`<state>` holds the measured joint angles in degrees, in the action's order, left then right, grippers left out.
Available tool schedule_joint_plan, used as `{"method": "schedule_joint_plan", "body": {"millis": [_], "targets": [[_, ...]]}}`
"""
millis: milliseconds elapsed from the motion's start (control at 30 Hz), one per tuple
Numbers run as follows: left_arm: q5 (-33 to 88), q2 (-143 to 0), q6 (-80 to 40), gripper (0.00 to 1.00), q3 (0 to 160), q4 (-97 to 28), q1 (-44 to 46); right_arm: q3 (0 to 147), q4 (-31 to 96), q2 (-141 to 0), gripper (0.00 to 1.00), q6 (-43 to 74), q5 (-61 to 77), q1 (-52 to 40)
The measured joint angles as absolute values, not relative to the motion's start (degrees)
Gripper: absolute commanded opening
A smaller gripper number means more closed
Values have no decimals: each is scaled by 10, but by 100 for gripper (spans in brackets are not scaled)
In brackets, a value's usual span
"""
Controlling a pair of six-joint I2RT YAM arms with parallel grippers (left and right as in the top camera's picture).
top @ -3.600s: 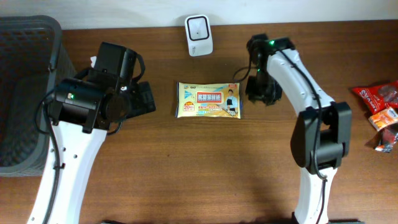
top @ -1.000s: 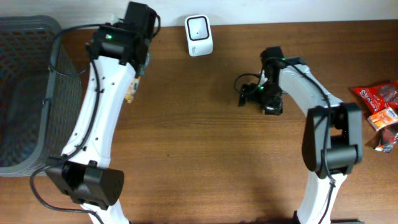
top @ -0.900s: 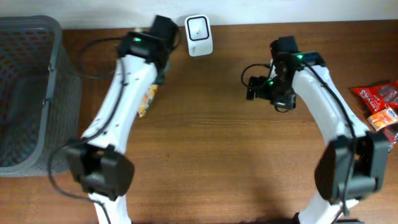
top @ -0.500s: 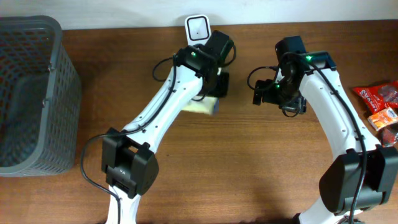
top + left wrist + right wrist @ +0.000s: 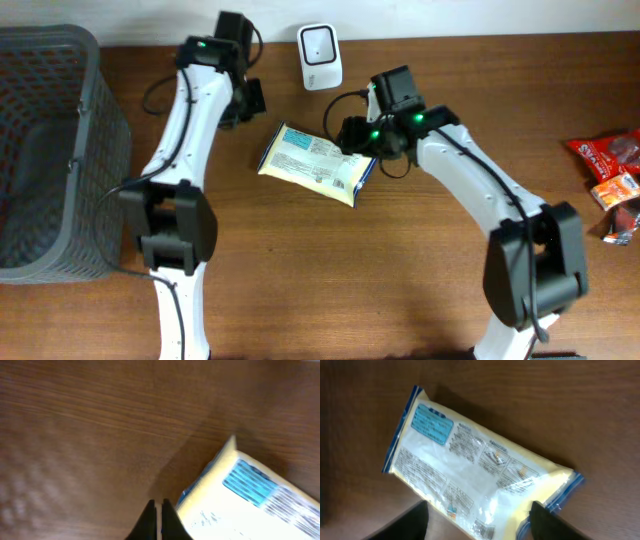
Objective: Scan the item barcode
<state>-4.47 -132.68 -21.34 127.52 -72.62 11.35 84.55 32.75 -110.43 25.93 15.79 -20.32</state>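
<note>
The item, a flat pack of wipes [image 5: 312,165], lies on the table with its white and blue printed back up, below the white scanner [image 5: 320,44]. My right gripper [image 5: 353,138] is at the pack's right end. In the right wrist view it [image 5: 479,507] stands open astride the pack [image 5: 480,472]. One finger [image 5: 542,520] is above the blue seam, and the other [image 5: 412,522] stands a little off the edge. My left gripper [image 5: 251,99] is up left of the pack, shut and empty. In the left wrist view its fingers [image 5: 161,507] are pressed together beside the pack's corner [image 5: 250,495].
A grey mesh basket [image 5: 45,150] fills the left side. Red snack packets [image 5: 612,180] lie at the right edge. The scanner stands against the back wall. Bare wood lies in front of the pack.
The left gripper turned the pack over below the scanner, let it go and pulled back to the left, shut. The right gripper moved left over the pack and its jaws widened.
</note>
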Motion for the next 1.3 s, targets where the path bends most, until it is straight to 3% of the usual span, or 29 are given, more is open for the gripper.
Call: {"method": "schedule_joint_plan", "body": {"millis": [100,167,267,367,467,500,533,633,767,933,1100,1167,1200,1233,1300], "targets": [[-43,-1390,-214,5,1273,-725,116,844,279,-1180,19,287,158,-244],[-43,-1395,-214,5,1272,-726,116,844,301,-1198,17,315,144,-257],[-43,-1395,-214,3,1272,-741,116,844,324,-1211,28,358,81,-254],[-43,-1395,-214,2,1272,-759,118,845,297,-1211,41,328,53,-240],[-43,-1395,-214,0,1272,-765,130,899,391,-1216,47,256,85,-213],[-43,-1395,-214,3,1272,-757,139,919,425,-1217,56,250,98,-207],[-43,-1395,-214,6,1272,-740,149,948,481,-1216,58,238,119,-201],[-41,-1395,-213,15,1272,-708,161,963,507,-1216,58,210,152,-202],[-41,-1395,-210,35,1272,-706,159,963,489,-1225,59,245,160,-232],[-32,-1395,-208,32,1272,-769,164,963,493,-1268,63,322,121,-280],[-30,-1395,-208,33,1272,-847,196,963,484,-1268,70,329,96,-250],[-30,-1395,-208,38,1272,-853,202,963,494,-1268,72,328,93,-225],[-30,-1395,-208,51,1272,-853,202,963,501,-1268,78,328,93,-212],[-32,-1395,-208,75,1272,-854,200,963,502,-1268,86,327,96,-206],[-41,-1395,-207,77,1274,-867,194,963,513,-1265,91,315,95,-204]]}}
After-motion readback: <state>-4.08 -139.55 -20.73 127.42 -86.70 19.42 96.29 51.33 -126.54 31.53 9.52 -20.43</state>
